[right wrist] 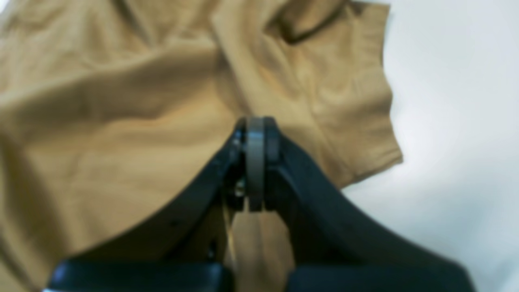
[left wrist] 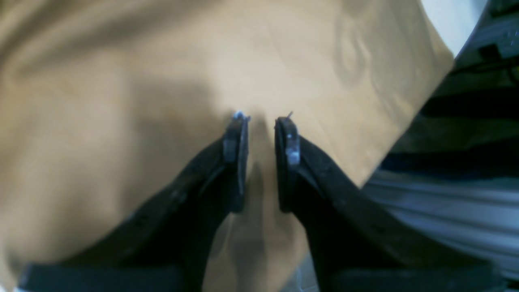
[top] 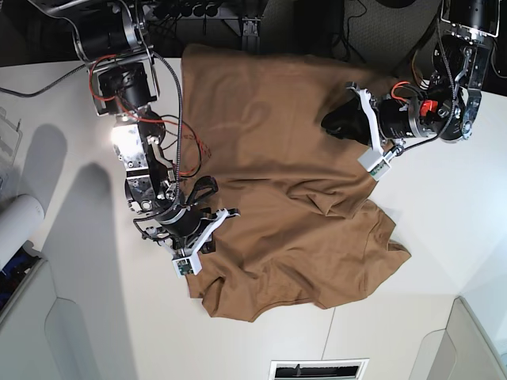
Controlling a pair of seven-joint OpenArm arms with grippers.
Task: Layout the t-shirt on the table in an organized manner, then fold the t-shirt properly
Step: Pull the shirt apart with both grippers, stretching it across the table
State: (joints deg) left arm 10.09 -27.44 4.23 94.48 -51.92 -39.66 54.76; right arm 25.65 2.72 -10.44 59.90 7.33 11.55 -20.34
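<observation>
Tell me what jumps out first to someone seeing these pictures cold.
The tan-brown t-shirt dominates, spread rumpled over the middle of the white table, its top edge hanging off the far side. Next come the two black arms flanking it: the right gripper is shut over the cloth beside a sleeve, and the left gripper hovers slightly open above the shirt near its far corner.

White roll (top: 17, 226) at the left edge, white-framed table slot below, dark cables (top: 198, 11) at top
</observation>
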